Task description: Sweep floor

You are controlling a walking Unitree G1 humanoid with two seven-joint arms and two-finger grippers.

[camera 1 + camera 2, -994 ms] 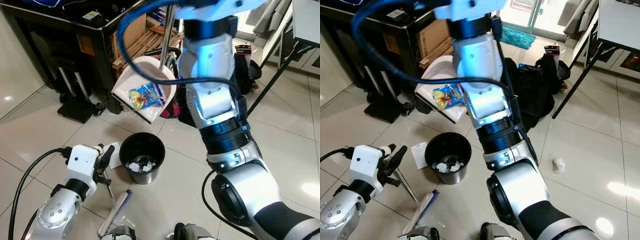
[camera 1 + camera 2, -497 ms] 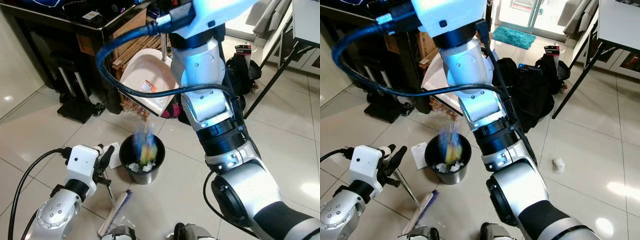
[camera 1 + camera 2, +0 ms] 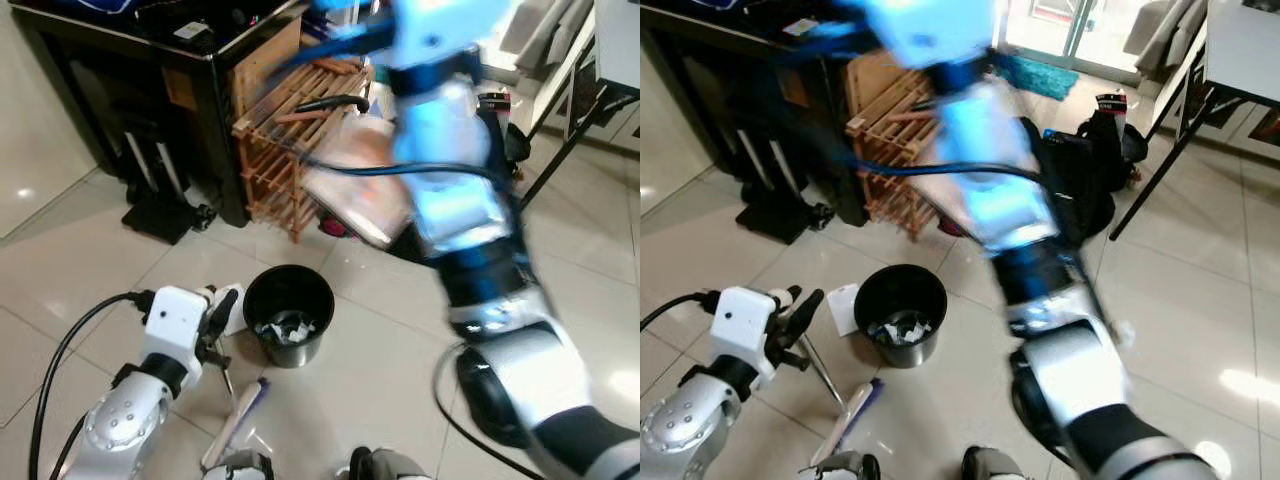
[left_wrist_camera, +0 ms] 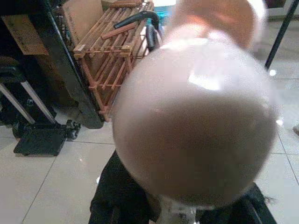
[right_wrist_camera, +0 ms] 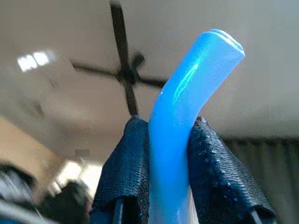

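Your right gripper (image 5: pixel 169 196) is clamped on a blue handle (image 5: pixel 187 107), with one black finger (image 5: pixel 124 172) pressed against each side of it. From that wrist you look up at the ceiling and a ceiling fan (image 5: pixel 124 70). In the head views your right arm (image 3: pixel 470 230) is raised and badly blurred, and a pale dustpan (image 3: pixel 360 190) hangs as a smear above the floor, beside the wooden rack (image 3: pixel 285 140).

Your left gripper (image 3: pixel 800 318) sits low at your left side, fingers closed on the thin metal shaft of the broom (image 3: pixel 845 425). The broom head rests on the tile (image 3: pixel 730 260) just in front of your feet. From that wrist a pale rounded shape fills most of the picture; you cannot tell what it is.

On the floor between your two arms stands the black bin (image 3: pixel 288 315), upright, with white scraps of paper inside. A white card (image 3: pixel 841 308) lies flat just beside it, on your left. Behind are a dark cabinet (image 3: pixel 130 90), a black bag (image 3: pixel 1080 180), and a small white crumpled scrap (image 3: pixel 1123 330) on the tile to your right.
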